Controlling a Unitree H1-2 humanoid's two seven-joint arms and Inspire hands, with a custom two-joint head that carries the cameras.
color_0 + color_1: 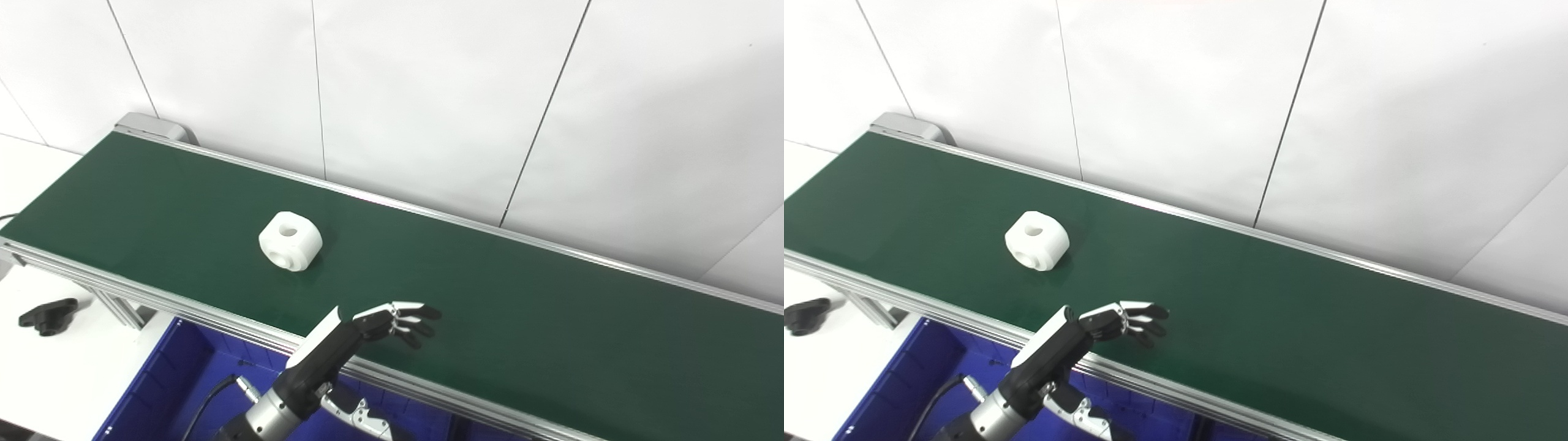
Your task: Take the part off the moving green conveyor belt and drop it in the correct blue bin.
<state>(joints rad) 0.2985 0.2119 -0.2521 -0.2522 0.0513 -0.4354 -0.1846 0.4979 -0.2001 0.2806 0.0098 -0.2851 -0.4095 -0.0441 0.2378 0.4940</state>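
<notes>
A white rounded block with a hole in its top lies on the green conveyor belt, left of the middle; it also shows in the right eye view. My left hand reaches in over the belt's near rail, to the right of and nearer than the block, and apart from it. Its fingers are stretched out and apart over the belt, and it holds nothing. A blue bin sits below the belt's near edge, under my left arm. My right hand is not in view.
A black knob-like part lies on the white table at the far left. The belt's aluminium rails run along both sides. A white panelled wall stands right behind the belt.
</notes>
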